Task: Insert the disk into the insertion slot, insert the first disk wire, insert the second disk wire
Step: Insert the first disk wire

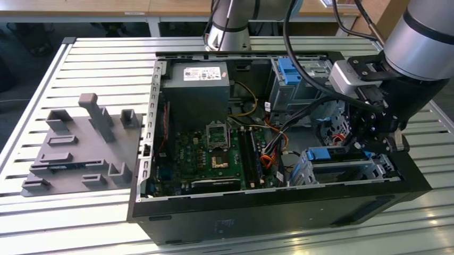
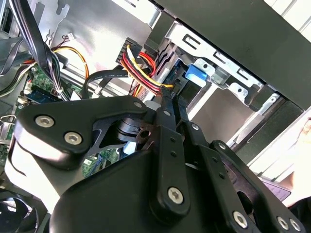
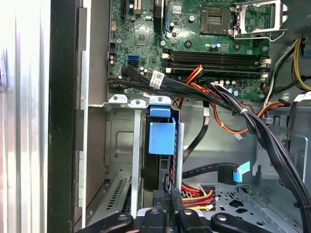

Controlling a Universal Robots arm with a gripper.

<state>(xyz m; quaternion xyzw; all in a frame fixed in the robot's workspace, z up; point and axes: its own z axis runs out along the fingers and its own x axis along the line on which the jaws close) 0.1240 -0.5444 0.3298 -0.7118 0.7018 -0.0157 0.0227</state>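
- Arm and gripper – I count one arm and one gripper (image 1: 375, 143). It reaches down into the open computer case (image 1: 177, 212) at the exterior view's right, just over the drive cage.
- Gripper state – in both wrist views I see its two fingers (image 3: 159, 206) drawn close together, pinching the plug end of one disk wire (image 3: 197, 196), a bundle of red, yellow and black strands.
- The disk (image 3: 160, 136) – one. It sits inside the insertion slot (image 3: 121, 145), standing on edge between the slot's metal walls, with the blue caddy tab at the open end. In the exterior view the same blue tab (image 1: 320, 154) shows at the top of the slot (image 1: 347, 170).
- Plug position – the gripped plug is just beside the disk's end; I cannot tell whether it is seated.
- Blue parts in the exterior view – three: the caddy tab, another small blue tab by the gripper, and a separate blue bracket (image 1: 287, 71) on the taller grey bay, well apart.
- Other cable – one black cable with a light-blue tip (image 3: 240, 172) lies on the case floor near the slot, not touched by the gripper.
- Motherboard (image 3: 204, 43) – one, with one processor socket (image 3: 252, 17).
- Outside the case – one grey fixture tray (image 1: 71, 149) on the slatted table (image 1: 106, 58).
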